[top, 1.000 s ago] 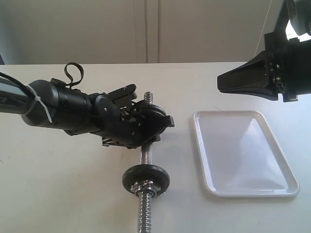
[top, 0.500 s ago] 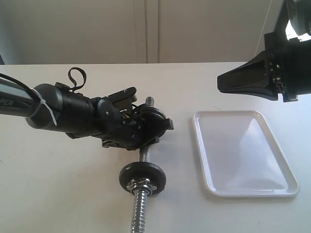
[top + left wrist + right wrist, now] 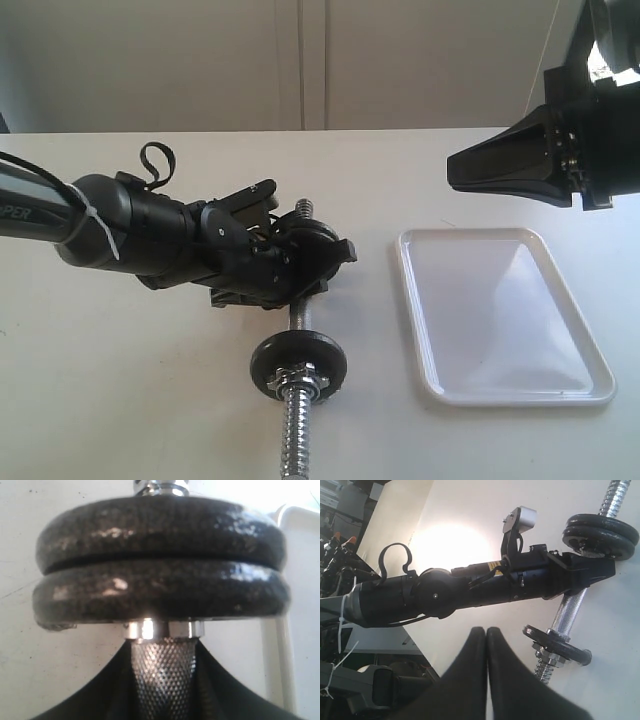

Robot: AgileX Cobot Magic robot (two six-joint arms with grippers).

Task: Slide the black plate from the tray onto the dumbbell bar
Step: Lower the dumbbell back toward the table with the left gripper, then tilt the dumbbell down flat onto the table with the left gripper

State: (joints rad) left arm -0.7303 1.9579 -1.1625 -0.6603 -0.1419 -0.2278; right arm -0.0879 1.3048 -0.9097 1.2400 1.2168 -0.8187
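My left gripper (image 3: 318, 262) is shut on the knurled middle of the dumbbell bar (image 3: 302, 318), its fingers on either side of the grip (image 3: 162, 670). The bar lies on the table. Two black discs (image 3: 160, 565) sit pressed together on its far end, just beyond the fingertips. The black plate is one of this pair (image 3: 315, 235); I cannot tell which. A single black disc (image 3: 298, 365) with a chrome nut sits near the other threaded end. The white tray (image 3: 505, 395) holds nothing. My right gripper (image 3: 455, 170) hangs shut above the tray's far side, holding nothing.
The left arm (image 3: 130, 235) stretches across the table's left half, with a cable loop on top. The tray's rim (image 3: 280, 645) lies close beside the far discs. Bare table lies between bar and tray. A pale wall stands behind the table.
The bar's near end swung slightly left, then back, with the left wrist shifting a little. The grip stayed shut. The right arm has not moved.
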